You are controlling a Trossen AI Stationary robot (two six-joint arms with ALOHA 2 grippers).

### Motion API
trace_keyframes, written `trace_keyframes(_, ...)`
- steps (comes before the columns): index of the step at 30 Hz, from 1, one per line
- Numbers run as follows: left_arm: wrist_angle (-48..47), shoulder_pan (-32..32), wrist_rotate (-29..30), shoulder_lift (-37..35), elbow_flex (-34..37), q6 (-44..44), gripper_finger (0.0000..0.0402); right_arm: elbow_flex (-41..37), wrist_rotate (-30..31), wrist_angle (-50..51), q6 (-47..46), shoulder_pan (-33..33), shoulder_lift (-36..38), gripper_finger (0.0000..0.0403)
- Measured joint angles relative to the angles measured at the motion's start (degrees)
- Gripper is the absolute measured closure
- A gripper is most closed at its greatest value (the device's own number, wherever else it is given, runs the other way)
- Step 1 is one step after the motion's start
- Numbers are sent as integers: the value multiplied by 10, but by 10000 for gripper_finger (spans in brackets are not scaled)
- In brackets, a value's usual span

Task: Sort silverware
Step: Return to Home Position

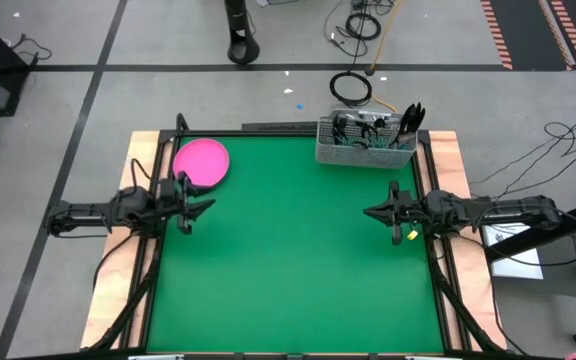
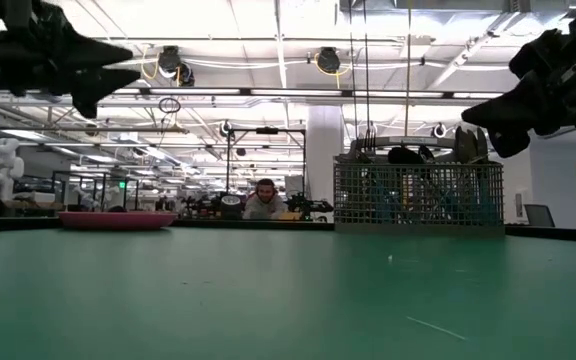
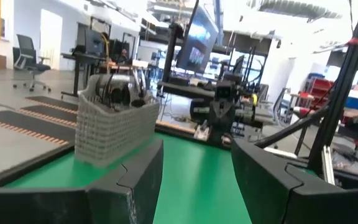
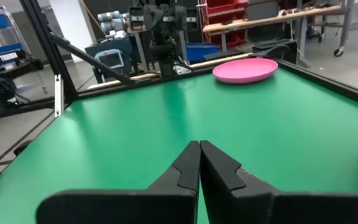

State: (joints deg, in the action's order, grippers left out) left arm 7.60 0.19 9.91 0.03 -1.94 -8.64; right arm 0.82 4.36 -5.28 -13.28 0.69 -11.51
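Observation:
The silverware (image 1: 405,124) stands upright in the wire-mesh caddy (image 1: 364,142) at the table's far right; dark handles and tips show above its rim, also in the low view (image 2: 465,146). My left gripper (image 1: 190,199) hangs open above the table's left edge, near the pink plate, nothing between its fingers (image 3: 194,171). My right gripper (image 1: 373,212) hangs shut above the right edge, its fingertips together (image 4: 199,148). Both point level toward the table's middle.
A round pink plate (image 1: 202,162) lies flat at the far left (image 4: 245,70). Black frame rails run along the table's left and right edges. The green mat (image 1: 288,260) spreads between the arms. A person sits far behind the table in the low view.

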Motion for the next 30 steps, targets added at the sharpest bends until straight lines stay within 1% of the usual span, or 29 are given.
trace_keyframes(5, -7, 0, -2, 0, 6, -12, 210, 0, 0, 0, 19, 0, 0, 403)
trace_keyframes(10, -14, 0, -25, 0, 6, 1, 210, 0, 0, 3, 35, 0, 0, 403)
trace_keyframes(14, -56, 0, -26, 0, 6, 2, 210, 0, 0, 26, 40, 0, 0, 403)
trace_keyframes(16, -78, 0, -22, 0, 5, 2, 210, 0, 0, 36, 52, 0, -1, 403)
trace_keyframes(19, -82, 1, -13, 4, 4, 16, 210, 0, 0, 36, 80, 0, -2, 403)
trace_keyframes(22, -82, 1, 2, 4, 4, 31, 210, 0, 0, 36, 84, 0, -2, 403)
trace_keyframes(30, -83, 1, 4, 4, 4, 31, 210, 0, 0, 36, 84, 0, -2, 403)
